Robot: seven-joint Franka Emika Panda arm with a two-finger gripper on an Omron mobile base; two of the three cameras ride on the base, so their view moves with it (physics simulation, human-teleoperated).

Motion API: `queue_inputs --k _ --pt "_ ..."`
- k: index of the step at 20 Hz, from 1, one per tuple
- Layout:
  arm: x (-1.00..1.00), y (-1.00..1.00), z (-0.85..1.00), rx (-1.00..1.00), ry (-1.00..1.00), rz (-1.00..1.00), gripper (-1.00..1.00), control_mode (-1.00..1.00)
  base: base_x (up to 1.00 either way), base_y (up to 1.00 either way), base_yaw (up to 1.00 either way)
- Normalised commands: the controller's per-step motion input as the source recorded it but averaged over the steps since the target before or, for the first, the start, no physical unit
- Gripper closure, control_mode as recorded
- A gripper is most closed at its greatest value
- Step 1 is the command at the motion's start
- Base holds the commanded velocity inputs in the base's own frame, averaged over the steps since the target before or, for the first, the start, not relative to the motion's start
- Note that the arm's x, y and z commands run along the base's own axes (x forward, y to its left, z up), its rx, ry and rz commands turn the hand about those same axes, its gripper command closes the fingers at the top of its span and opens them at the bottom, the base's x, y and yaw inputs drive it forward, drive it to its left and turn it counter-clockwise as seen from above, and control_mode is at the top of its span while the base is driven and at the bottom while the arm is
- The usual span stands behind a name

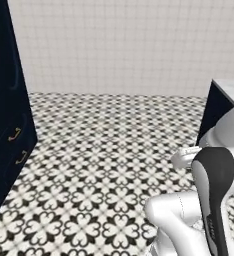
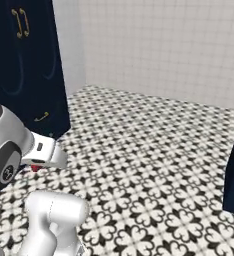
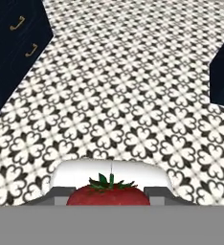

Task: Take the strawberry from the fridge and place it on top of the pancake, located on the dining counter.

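The strawberry (image 3: 108, 194) is out of the fridge, pinched in the pincer (image 3: 109, 197) above the patterned floor (image 3: 133, 95), so finding the worktop and setting it on the pancake remains.

The strawberry (image 3: 108, 195) is red with green leaves on top. It sits low between the gripper's (image 3: 108, 197) fingers, above patterned floor.

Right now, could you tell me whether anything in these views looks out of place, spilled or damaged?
Nothing stands out. The strawberry sits whole between the gripper fingers, the patterned floor shows no spill, and the navy cabinets look closed.
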Motion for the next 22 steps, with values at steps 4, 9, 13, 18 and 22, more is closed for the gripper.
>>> queue_inputs --k 4,9,13,18,22 --pt "0.0 0.0 0.0 0.0 0.0 0.0 1.0 1.0 1.0 -0.39 -0.5" --pt "0.0 0.0 0.0 0.0 0.0 0.0 1.0 1.0 1.0 -0.25 -0.49" --pt "0.0 0.0 0.0 0.0 0.0 0.0 1.0 1.0 1.0 -0.01 -0.55" --pt "0.0 0.0 0.0 0.0 0.0 0.0 1.0 1.0 0.94 0.17 -0.58" --pt "0.0 0.0 0.0 0.0 0.0 0.0 1.0 1.0 0.46 0.64 -0.52"
